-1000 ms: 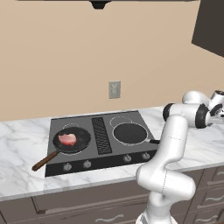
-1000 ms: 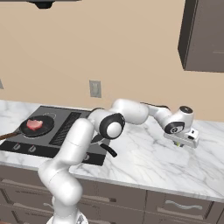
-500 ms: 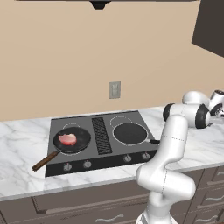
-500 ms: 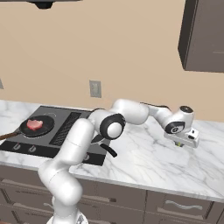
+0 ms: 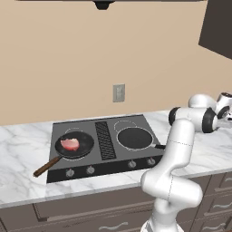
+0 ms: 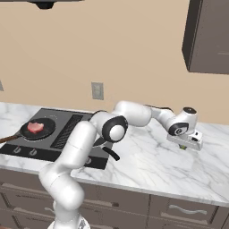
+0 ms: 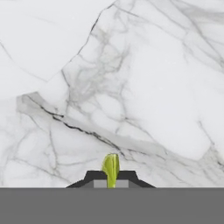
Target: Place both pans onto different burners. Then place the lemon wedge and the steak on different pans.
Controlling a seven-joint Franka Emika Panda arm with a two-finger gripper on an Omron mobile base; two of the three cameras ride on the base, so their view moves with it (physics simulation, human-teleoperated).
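Gripper (image 7: 111, 183) clenched on lemon wedge (image 7: 110, 169), over marble counter (image 7: 144, 87) right of cooktop (image 5: 106, 146).
2 pans on separate burners: wooden-handled pan (image 5: 72, 145) at left holding steak (image 5: 70, 144); dark pan (image 5: 135, 138) at right.

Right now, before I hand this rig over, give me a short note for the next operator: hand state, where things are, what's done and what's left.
Hand: shut on the lemon wedge, low over the marble counter, well right of the cooktop.
Pans: both on burners. The wooden-handled pan sits on the left burner, the all-dark pan on the right one.
Steak: in the wooden-handled pan.
Done: pans placed, steak placed, lemon wedge gripped.
Left: carry the wedge over to the cooktop and set it in the all-dark pan, then let go.
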